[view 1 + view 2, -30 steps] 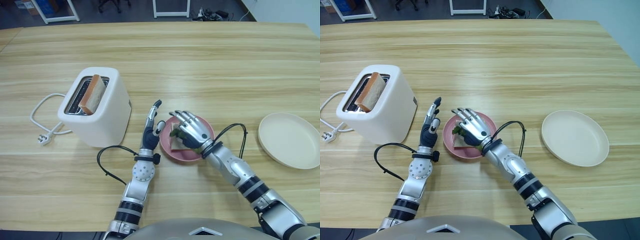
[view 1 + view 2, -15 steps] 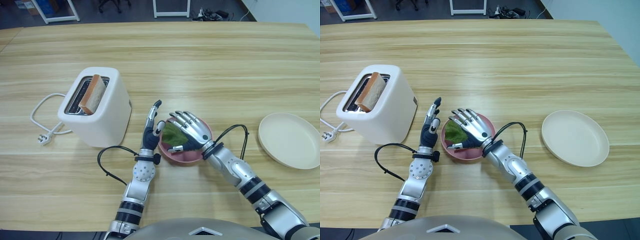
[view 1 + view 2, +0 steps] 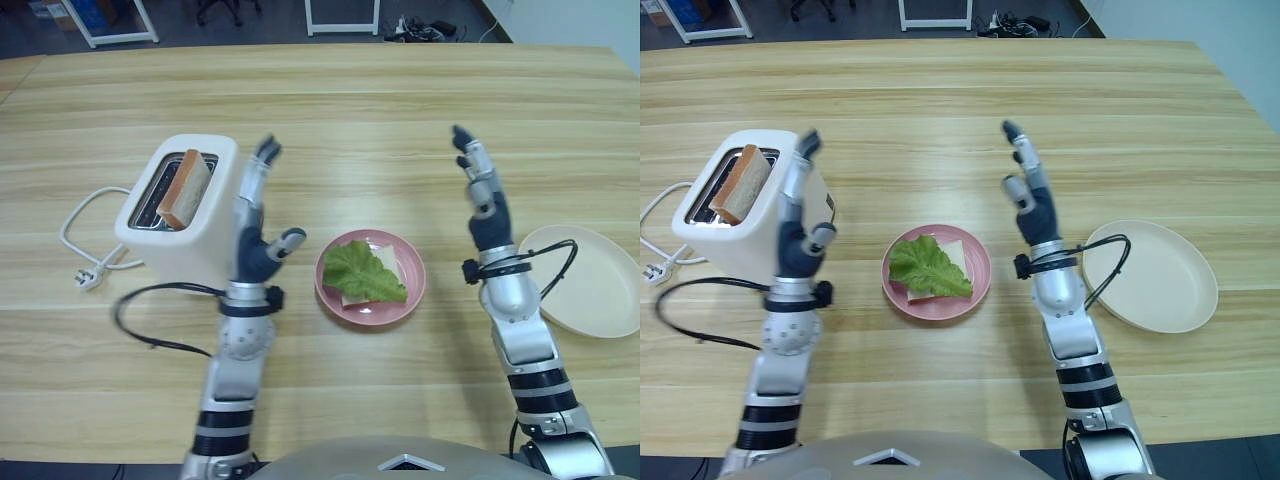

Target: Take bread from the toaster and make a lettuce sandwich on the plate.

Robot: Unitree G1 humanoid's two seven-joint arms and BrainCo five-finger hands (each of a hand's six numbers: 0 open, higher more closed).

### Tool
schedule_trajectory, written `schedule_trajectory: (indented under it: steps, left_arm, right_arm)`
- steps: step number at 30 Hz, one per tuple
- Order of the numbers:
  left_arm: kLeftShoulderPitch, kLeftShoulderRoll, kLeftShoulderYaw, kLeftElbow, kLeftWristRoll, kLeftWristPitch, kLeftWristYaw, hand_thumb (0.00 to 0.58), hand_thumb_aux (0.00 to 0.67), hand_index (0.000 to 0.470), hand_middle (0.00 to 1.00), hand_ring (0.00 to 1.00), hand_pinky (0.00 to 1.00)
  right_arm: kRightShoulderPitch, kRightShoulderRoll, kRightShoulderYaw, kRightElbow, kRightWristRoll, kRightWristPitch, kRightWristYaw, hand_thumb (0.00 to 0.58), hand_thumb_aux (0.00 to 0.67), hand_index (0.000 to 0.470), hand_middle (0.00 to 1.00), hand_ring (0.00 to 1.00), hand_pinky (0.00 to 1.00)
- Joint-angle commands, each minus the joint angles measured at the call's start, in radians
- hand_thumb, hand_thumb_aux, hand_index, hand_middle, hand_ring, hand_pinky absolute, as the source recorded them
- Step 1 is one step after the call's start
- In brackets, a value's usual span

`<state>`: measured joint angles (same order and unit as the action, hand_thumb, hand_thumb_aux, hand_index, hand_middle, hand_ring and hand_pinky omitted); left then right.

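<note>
Silver segmented arms [image 3: 528, 350] trail black looping cables [image 3: 120, 316]; fingers [image 3: 252, 185] look grey, perhaps dark-palmed.

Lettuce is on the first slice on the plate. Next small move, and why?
Probably move the left hand over the toaster and grasp the bread slice standing in its slot. The lettuce lies on the first slice on the pink plate, uncovered; that hand is open, close beside the toaster.
</note>
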<state>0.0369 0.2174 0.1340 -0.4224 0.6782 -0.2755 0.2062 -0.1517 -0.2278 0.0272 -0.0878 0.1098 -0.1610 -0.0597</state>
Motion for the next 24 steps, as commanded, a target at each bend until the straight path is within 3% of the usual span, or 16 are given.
schedule_trajectory:
  steps: [1,8,11,12,13,14,15,16,18,19,24]
  left_arm:
    - [-0.015,0.137,0.196,0.022,0.228,0.231,0.004,0.0,0.0,0.0,0.0,0.0,0.0]
    - [-0.001,0.147,0.165,0.141,0.276,0.425,-0.061,0.0,0.0,0.0,0.0,0.0,0.0]
    - [-0.002,0.15,0.139,0.152,0.248,0.457,-0.097,0.0,0.0,0.0,0.0,0.0,0.0]
    - [0.001,0.152,0.129,0.148,0.241,0.465,-0.109,0.183,0.116,0.081,0.0,0.0,0.0]
    - [0.004,0.154,0.12,0.147,0.235,0.472,-0.121,0.447,0.349,0.245,0.0,0.0,0.0]
    - [0.007,0.156,0.113,0.15,0.232,0.48,-0.129,0.478,0.389,0.273,0.0,0.0,0.0]
    - [0.011,0.163,0.104,0.157,0.231,0.486,-0.142,0.563,0.554,0.389,0.1,0.1,0.1]
    - [0.015,0.167,0.098,0.161,0.229,0.487,-0.143,0.58,0.67,0.47,0.32,0.32,0.32]
    - [0.022,0.17,0.089,0.157,0.218,0.486,-0.152,0.58,0.67,0.47,0.82,0.82,0.82]
    - [0.024,0.172,0.085,0.154,0.216,0.483,-0.149,0.58,0.67,0.47,1.0,1.0,1.0]
    - [0.013,0.161,0.093,0.127,0.174,0.464,-0.085,0.58,0.67,0.47,1.0,1.0,1.0]
  right_arm:
    - [0.039,0.056,-0.102,0.047,0.161,0.086,0.044,0.0,0.0,0.0,0.0,0.0,0.0]
    - [0.038,0.07,-0.11,0.04,0.119,0.105,0.075,0.0,0.0,0.0,0.0,0.0,0.0]
    - [0.037,0.065,-0.101,0.043,0.09,0.104,0.091,0.0,0.0,0.0,0.0,0.0,0.0]
    - [0.037,0.065,-0.102,0.043,0.084,0.105,0.095,0.0,0.0,0.0,0.0,0.0,0.0]
    - [0.038,0.066,-0.104,0.043,0.08,0.105,0.098,0.0,0.0,0.0,0.0,0.0,0.0]
    - [0.04,0.068,-0.108,0.042,0.078,0.106,0.1,0.0,0.0,0.0,0.0,0.0,0.0]
    - [0.041,0.07,-0.11,0.041,0.076,0.108,0.101,0.0,0.0,0.0,0.0,0.0,0.0]
    - [0.042,0.071,-0.112,0.04,0.074,0.109,0.103,0.0,0.0,0.0,0.0,0.0,0.0]
    - [0.042,0.073,-0.113,0.043,0.071,0.11,0.105,0.0,0.0,0.0,0.0,0.0,0.0]
    - [0.041,0.073,-0.113,0.045,0.07,0.11,0.106,0.0,0.0,0.0,0.0,0.0,0.0]
    - [0.043,0.076,-0.115,0.046,0.065,0.115,0.11,0.0,0.0,0.0,0.0,0.0,0.0]
